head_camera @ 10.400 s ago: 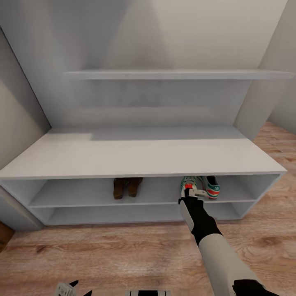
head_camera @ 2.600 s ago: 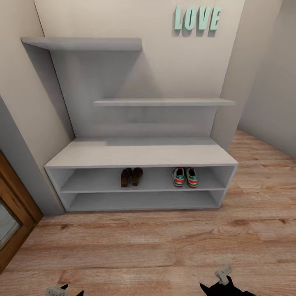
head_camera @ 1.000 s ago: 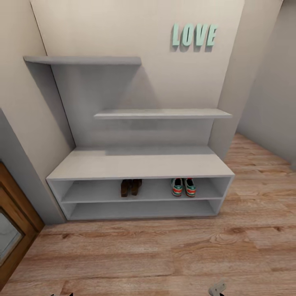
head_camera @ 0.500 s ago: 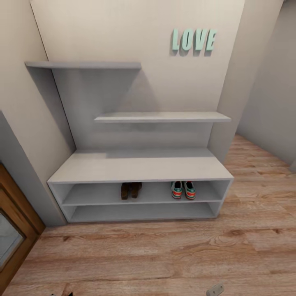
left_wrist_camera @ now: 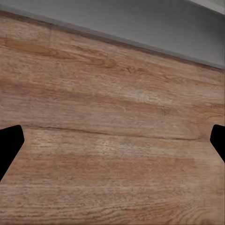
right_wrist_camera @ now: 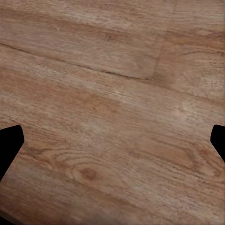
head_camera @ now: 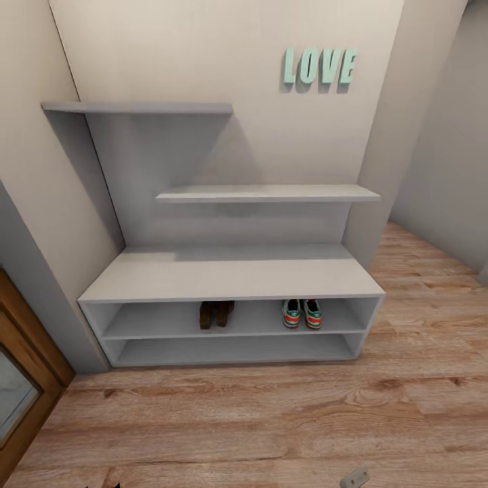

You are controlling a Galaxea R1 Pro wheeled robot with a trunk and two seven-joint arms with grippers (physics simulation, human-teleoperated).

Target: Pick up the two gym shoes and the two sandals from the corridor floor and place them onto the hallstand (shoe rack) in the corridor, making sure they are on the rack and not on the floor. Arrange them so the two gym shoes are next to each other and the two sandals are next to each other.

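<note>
My left fingers are spread wide: in the left wrist view 1 dark tip sits at each side edge of the picture with nothing between them, and under them lies bare wood floor with a grey strip running along its far edge. My right fingers are spread just as wide and pinch nothing; in the right wrist view the 2 black tips frame more planks, grain and a knot showing between them. In the head view a small pale piece of my right arm's end peeks in at the bottom edge, over the floor.

Farther out, the shoe rack stands against the beige wall: a low grey bench with 2 open tiers, and 2 stepped shelves on the wall above it. Both pairs are on the upper tier, off the floor. The 2 sandals stand side by side near the middle, dark brown and touching or nearly so. The 2 gym shoes stand next to each other toward the right end, heels facing me, green and red showing on them. The pairs are well apart. The lower tier is below them.

Above the higher shelves, mint-green letters spell LOVE on the wall. At the far left a brown wooden door frame meets the floor.
</note>
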